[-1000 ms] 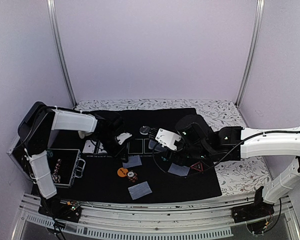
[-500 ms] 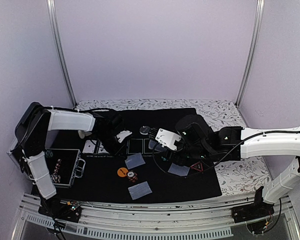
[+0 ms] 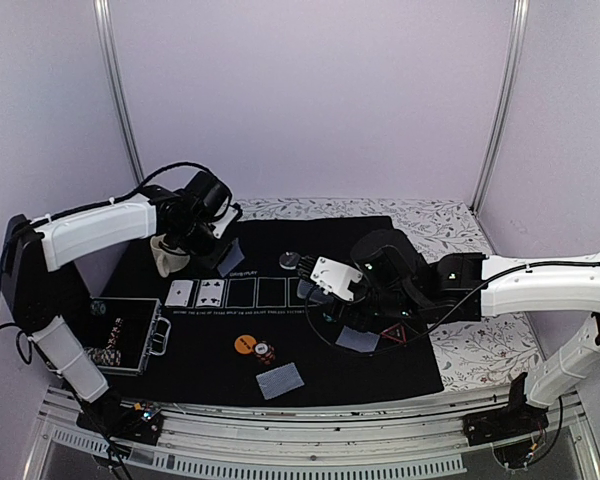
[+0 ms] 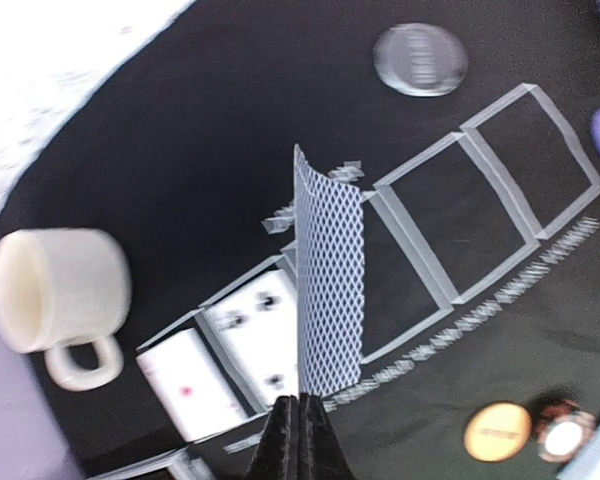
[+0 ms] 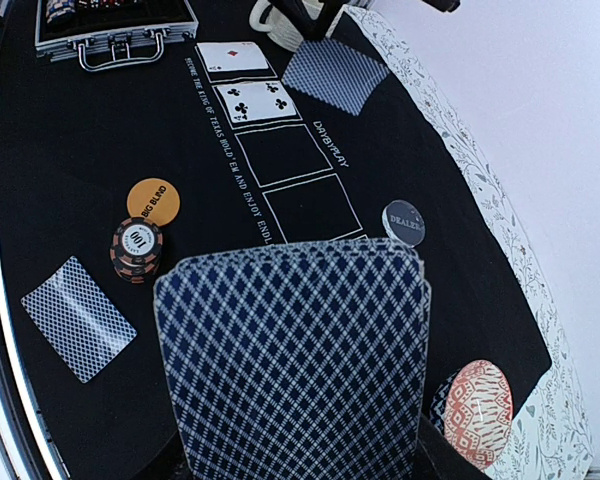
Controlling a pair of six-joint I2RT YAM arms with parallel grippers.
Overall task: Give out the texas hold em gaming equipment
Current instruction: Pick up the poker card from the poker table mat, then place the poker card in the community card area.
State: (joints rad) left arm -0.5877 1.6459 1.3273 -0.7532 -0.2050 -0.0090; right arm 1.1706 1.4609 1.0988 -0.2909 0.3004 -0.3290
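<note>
The worktop (image 3: 458,352), under a floral cloth (image 3: 430,216), carries a black mat (image 3: 205,372). On the mat lie two face-up cards (image 3: 195,293) side by side, a mug (image 3: 167,256) behind them and a case (image 3: 120,338) at its left edge. An orange disc (image 3: 244,344) lies just beside a chip stack (image 3: 264,353), with a face-down card (image 3: 280,380) near the front, a second card (image 3: 358,340) further right, a grey disc (image 3: 290,259) and a triangle marker (image 3: 394,334).

The left pincer (image 4: 298,405) was clamped on the bottom edge of a blue-grey lattice-backed playing card (image 4: 330,300), holding it upright above the black printed mat (image 4: 180,130). A cream ceramic mug (image 4: 60,290) sat left of two white face-up cards (image 4: 250,340). An orange round disc (image 4: 497,431) sat just beside a striped poker chip (image 4: 565,435).
</note>
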